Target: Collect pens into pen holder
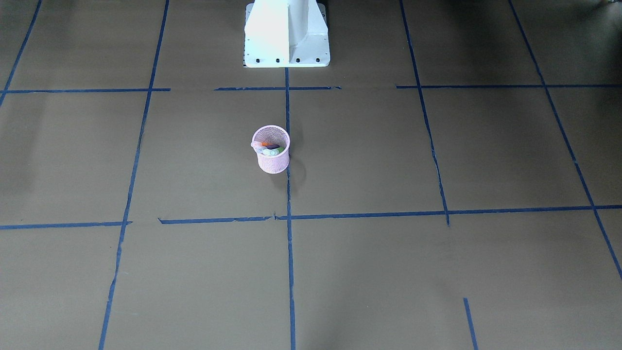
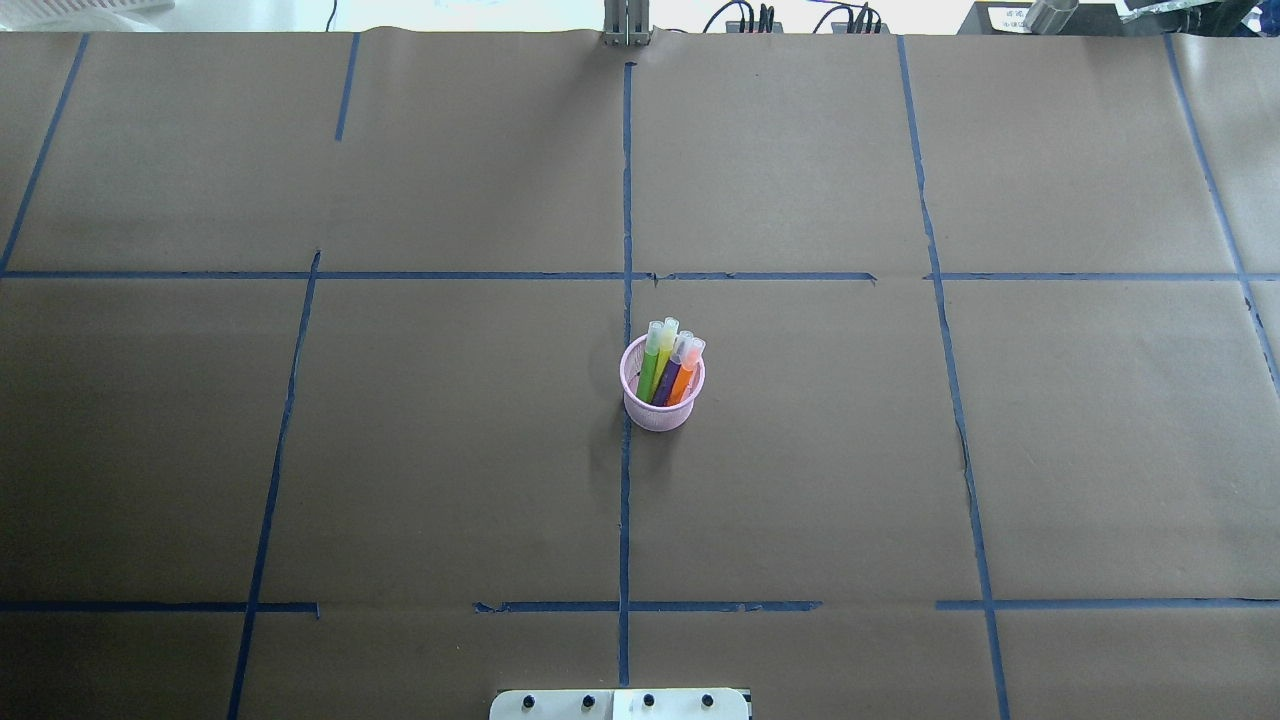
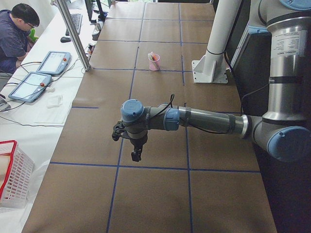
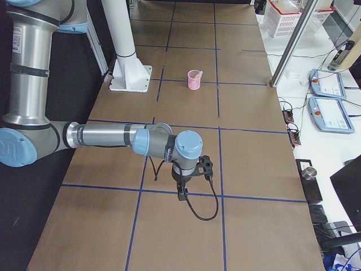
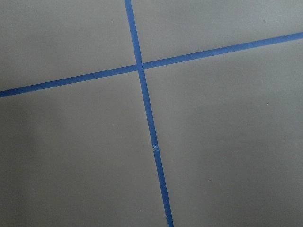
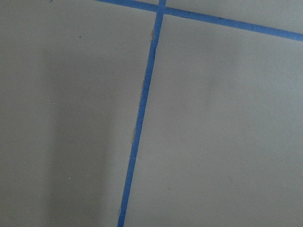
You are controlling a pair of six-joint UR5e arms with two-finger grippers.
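Note:
The pink mesh pen holder (image 2: 660, 411) stands upright near the table's middle; it also shows in the front view (image 1: 273, 163) and far off in both side views (image 3: 154, 63) (image 4: 194, 81). The green pen (image 2: 649, 372), purple pen (image 2: 667, 384) and orange pen (image 2: 686, 370) stand in it, cap ends up, with a yellowish stick beside the green. My left gripper (image 3: 136, 156) hangs over bare table far from the holder. My right gripper (image 4: 182, 195) does likewise at the other end. Both show only in side views, so I cannot tell if they are open or shut.
The white robot base (image 1: 286, 34) is at the table's edge. Blue tape lines (image 5: 147, 109) cross the brown table. An operator (image 3: 14, 29) sits beside tablets (image 3: 29, 85) past the table's far side. A red-rimmed basket (image 3: 12, 179) stands off the table.

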